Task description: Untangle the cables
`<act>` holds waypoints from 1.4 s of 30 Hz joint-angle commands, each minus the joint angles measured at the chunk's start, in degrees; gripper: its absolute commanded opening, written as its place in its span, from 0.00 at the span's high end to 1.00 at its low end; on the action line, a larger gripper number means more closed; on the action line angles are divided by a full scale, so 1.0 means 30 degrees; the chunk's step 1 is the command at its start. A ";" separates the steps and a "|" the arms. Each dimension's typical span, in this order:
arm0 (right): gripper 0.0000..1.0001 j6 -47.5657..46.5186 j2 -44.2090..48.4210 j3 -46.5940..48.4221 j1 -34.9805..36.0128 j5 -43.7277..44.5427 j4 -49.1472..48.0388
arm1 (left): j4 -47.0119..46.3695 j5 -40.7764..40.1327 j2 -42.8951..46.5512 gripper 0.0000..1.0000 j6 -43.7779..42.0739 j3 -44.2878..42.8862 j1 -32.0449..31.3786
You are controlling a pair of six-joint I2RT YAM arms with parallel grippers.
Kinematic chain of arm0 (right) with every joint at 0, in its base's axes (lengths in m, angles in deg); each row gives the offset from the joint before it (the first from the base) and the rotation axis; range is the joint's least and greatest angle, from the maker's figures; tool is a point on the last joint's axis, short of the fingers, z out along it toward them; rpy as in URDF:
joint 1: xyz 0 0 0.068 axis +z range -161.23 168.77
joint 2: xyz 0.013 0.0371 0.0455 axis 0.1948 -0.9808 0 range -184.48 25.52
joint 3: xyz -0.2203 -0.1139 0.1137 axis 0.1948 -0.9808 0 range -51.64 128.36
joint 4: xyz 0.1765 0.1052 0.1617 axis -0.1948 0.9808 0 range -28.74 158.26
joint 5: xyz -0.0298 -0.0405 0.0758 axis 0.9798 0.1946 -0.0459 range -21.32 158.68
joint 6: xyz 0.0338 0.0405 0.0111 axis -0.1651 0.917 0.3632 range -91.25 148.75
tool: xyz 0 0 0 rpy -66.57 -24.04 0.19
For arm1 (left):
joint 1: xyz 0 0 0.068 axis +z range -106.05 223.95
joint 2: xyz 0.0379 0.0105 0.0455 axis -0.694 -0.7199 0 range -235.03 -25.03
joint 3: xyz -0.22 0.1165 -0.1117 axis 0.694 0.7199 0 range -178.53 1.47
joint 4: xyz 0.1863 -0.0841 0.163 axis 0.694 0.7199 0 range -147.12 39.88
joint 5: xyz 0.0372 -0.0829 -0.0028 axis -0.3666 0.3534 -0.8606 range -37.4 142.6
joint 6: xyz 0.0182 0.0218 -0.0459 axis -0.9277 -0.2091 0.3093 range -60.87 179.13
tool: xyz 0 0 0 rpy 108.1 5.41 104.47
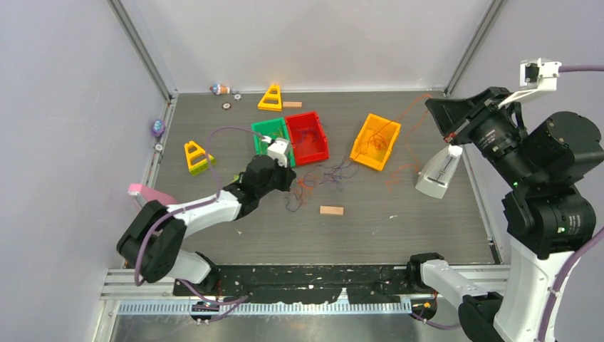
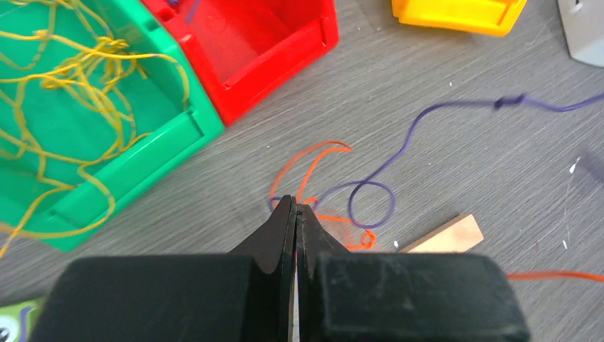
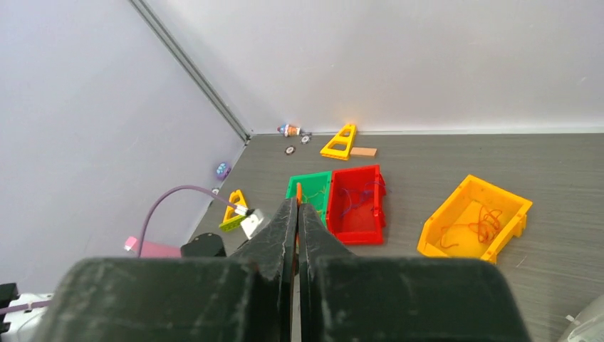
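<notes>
A loose tangle of thin cables [image 1: 324,174] lies on the grey table in front of the bins. My left gripper [image 1: 285,178] is above its left end. In the left wrist view the left gripper [image 2: 295,206] is shut, its tips above where an orange cable [image 2: 313,153] and a purple cable [image 2: 427,114] cross. My right gripper [image 1: 436,108] is raised at the right, shut on an orange cable [image 1: 409,110] that trails down to the table. That orange cable [image 3: 298,191] shows at the right gripper's [image 3: 297,205] tip.
Green bin [image 1: 267,132] with yellow cables [image 2: 71,107], red bin [image 1: 308,137] and yellow bin [image 1: 375,141] stand mid-table. A wooden block [image 1: 331,210] lies near the tangle. A white object [image 1: 436,174] sits at the right. Yellow triangles [image 1: 271,97] [image 1: 196,157] stand at the back and left.
</notes>
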 commanded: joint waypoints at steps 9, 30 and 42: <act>0.95 0.1122 -0.0589 -0.1342 0.0056 -0.1031 -0.1513 | -0.1392 0.5494 0.1619 0.41 0.0625 -0.0620 0.0482; 0.95 0.1862 -0.1475 -0.1241 0.0047 -0.3546 -0.2388 | -0.6540 0.5978 -0.1820 0.00 -0.3114 -0.4472 -0.2870; 0.95 0.2070 -0.1556 -0.0724 0.0063 -0.4342 -0.2561 | -0.7284 0.5529 -0.5795 0.01 -0.3582 -0.7918 -0.4372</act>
